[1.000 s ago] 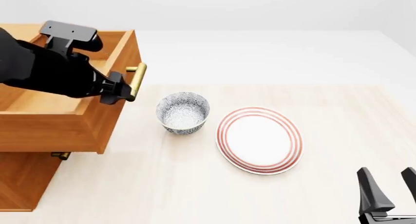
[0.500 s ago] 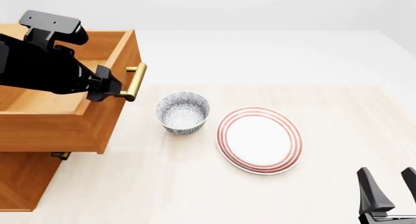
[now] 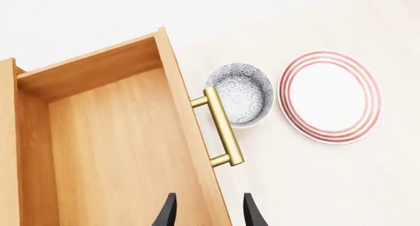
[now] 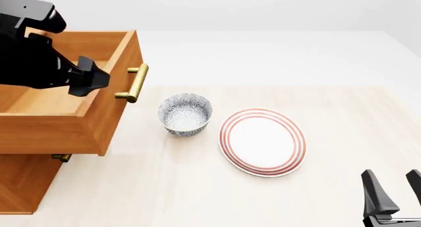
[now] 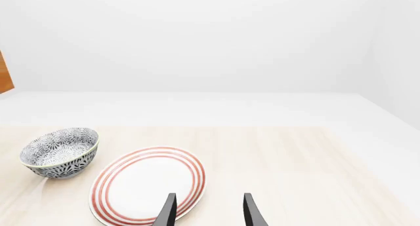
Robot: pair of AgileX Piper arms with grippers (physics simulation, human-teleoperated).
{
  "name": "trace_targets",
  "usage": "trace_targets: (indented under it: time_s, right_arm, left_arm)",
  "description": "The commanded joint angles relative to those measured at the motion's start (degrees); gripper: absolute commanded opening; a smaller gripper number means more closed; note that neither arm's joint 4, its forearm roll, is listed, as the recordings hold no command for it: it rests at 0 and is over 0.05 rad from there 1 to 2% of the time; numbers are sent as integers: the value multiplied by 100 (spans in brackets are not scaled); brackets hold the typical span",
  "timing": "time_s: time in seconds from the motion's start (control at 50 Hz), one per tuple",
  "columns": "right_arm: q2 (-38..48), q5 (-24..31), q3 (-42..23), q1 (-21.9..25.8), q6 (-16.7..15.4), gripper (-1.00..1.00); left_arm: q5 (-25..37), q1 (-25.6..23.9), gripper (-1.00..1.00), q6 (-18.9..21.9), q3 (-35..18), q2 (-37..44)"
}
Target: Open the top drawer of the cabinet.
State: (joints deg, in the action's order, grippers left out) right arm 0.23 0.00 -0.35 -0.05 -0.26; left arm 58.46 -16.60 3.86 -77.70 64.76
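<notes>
The top drawer (image 4: 72, 108) stands pulled well out of the cabinet (image 4: 23, 182), its inside bare and its brass handle (image 4: 133, 83) free. The left gripper (image 4: 88, 81) hovers over the drawer's front edge, just inside the handle, its fingers (image 3: 166, 213) parted and holding nothing. The main risk, as I judge it, is a low swing of this arm: it could catch the front panel or handle and push the drawer partly shut, or drag it crooked. The bowl (image 4: 185, 113) sits near the handle on the desk (image 4: 197, 187), the plate (image 4: 263, 142) beside it, so a wide sweep outward could knock the bowl. The right gripper (image 4: 393, 195) rests well apart at the near edge, fingers (image 5: 168, 211) parted and empty.
</notes>
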Motion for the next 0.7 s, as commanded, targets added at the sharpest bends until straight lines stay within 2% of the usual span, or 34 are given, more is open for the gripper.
trace_targets:
  time_s: [0.02, 0.7]
  right_arm:
    - [0, 0, 0, 0, 0, 100]
    - [0, 0, 0, 0, 2, 100]
  left_arm:
    - [49, 45, 100, 41, -121, -171]
    - [56, 210, 100, -20, -425, -640]
